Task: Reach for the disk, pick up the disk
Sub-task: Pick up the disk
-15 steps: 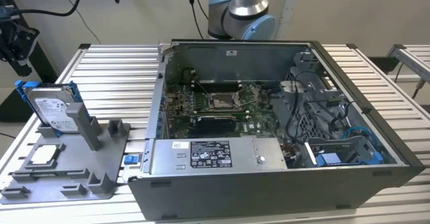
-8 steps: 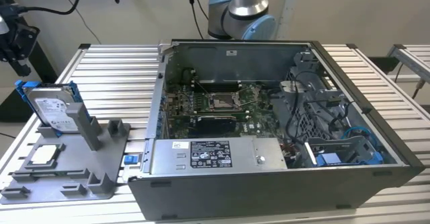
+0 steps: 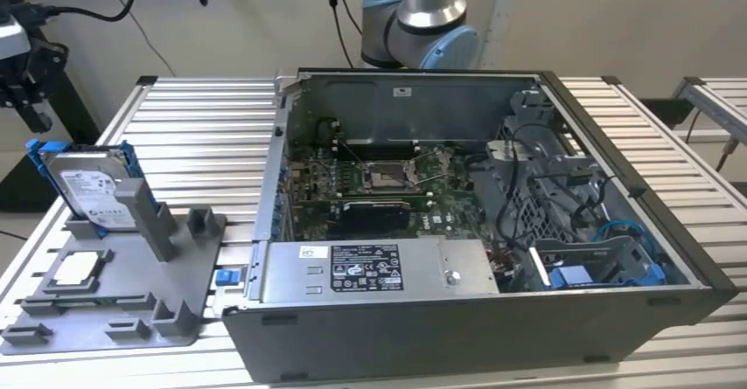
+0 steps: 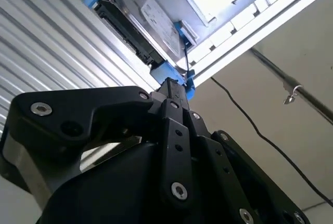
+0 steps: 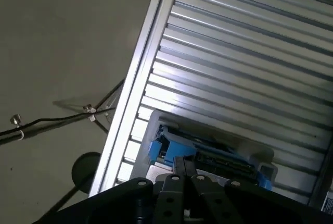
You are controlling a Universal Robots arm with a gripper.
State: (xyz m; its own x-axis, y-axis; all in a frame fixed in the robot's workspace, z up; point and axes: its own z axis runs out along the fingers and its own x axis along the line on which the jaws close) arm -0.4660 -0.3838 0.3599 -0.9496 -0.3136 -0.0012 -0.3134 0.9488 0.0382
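Over at the exterior view's left, the disk (image 3: 91,188) stands upright on its edge in a grey holder (image 3: 157,223), and that holder sits on the ribbed metal table (image 3: 198,135). It's a flat, rectangular, silver-grey body with a blue caddy (image 3: 126,157) framing its rim. A white label covers the face turned toward the camera. There's dark print on that label, but it's too small to read.

Up at the left edge of that frame hangs the black gripper (image 3: 31,114), just above the disk's upper left corner.

Now the second wrist view: the gripper (image 4: 174,86) runs out in black links to a narrow tip, its fingers (image 4: 171,99) drawn together with nothing between them. That tip sits right at a blue corner of the caddy; touching or just apart, I cannot tell. The disk (image 4: 140,18) shows its dark side edge and the pale label face.

In the first wrist view the gripper (image 5: 184,164) points at the disk (image 5: 208,153) edge-on, with blue plastic at both ends and a dark greenish strip between.

Across the exterior frame's middle sits an open computer case (image 3: 467,336). The grey box (image 3: 467,271) at its front carries a black-and-white sticker (image 3: 366,268), print unreadable. A small square chip (image 3: 76,268) lies flat on the holder's base, lower left.
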